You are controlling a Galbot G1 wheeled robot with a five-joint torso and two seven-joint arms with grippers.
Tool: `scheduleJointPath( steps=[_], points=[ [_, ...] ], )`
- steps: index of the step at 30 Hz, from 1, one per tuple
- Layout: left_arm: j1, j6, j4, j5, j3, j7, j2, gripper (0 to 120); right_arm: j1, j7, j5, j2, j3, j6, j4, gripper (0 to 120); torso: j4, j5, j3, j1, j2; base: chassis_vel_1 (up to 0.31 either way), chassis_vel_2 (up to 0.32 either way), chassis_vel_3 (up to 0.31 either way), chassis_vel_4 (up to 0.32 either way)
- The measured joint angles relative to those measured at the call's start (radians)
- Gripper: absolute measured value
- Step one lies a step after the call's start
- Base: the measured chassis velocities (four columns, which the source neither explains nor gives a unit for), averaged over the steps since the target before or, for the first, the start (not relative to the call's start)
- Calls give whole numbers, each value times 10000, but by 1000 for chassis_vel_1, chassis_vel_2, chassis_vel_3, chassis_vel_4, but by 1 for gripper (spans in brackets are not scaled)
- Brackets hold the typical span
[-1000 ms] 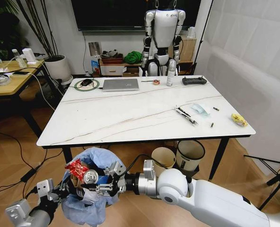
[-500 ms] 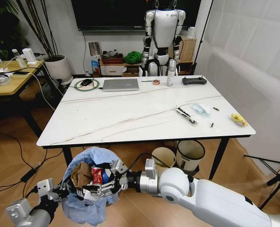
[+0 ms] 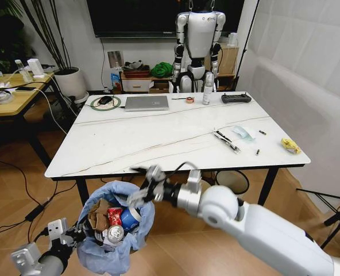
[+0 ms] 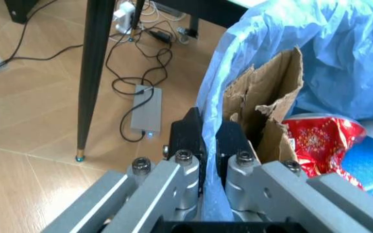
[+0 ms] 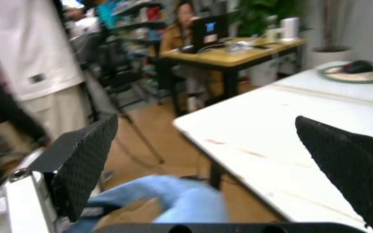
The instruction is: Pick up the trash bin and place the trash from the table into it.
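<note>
Now, right end effector (image 3: 149, 185): fingers spread wide and empty, hanging above the bin's mouth, just under the near edge of the worktop.
Left end effector (image 4: 209, 141): clenched on the trash bin's bag-covered rim, black fingers pinching the blue plastic, low at the robot's left.
Trash bin (image 3: 117, 230): off the worktop, held in front of the robot below the near edge, light-blue bag puffing over its rim.
Inside the bin: torn brown cardboard box (image 4: 264, 114) against the left wall, red wrapper (image 4: 319, 141) beside it, blue paper cup (image 3: 131, 218), and a can (image 3: 114, 233) showing its silver end.
Worktop (image 3: 130, 144): white, faintly veined, on black legs.
Trash on the worktop: light-blue mask (image 3: 244, 133) and yellow scrap (image 3: 290, 145) toward the right side, well apart from the bin.
Far edge of the worktop: silver laptop (image 3: 146, 103) and black controller (image 3: 235, 98).
</note>
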Motion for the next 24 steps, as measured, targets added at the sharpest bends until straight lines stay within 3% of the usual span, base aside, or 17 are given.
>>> scheduleJointPath(
  steps=[2,8,13,18,24],
  points=[
    [-3,0,0,0,3,1,7,0,-42,43,12,4,146,-15,-26,100,0,0,0,0,0,0,0,0,0],
    [-72,-1,-94,-80,4,8,113,0,-854,737,203,-102,2210,-249,-278,100,0,-1,0,0,0,0,0,0,0],
    [-92,-13,-90,-72,6,38,158,0,-1285,1042,259,-133,2874,-341,-308,100,-1,2,0,0,0,0,0,0,0],
    [-162,-62,21,-17,23,96,197,0,-2323,1729,-38,-33,4234,-384,-537,100,-2,2,0,-2,1,0,0,0,0],
    [-237,-121,252,-77,30,199,340,0,-3811,2370,-1019,154,5995,739,-1090,100,-1,1,0,-2,1,0,0,0,0]
  ],
)
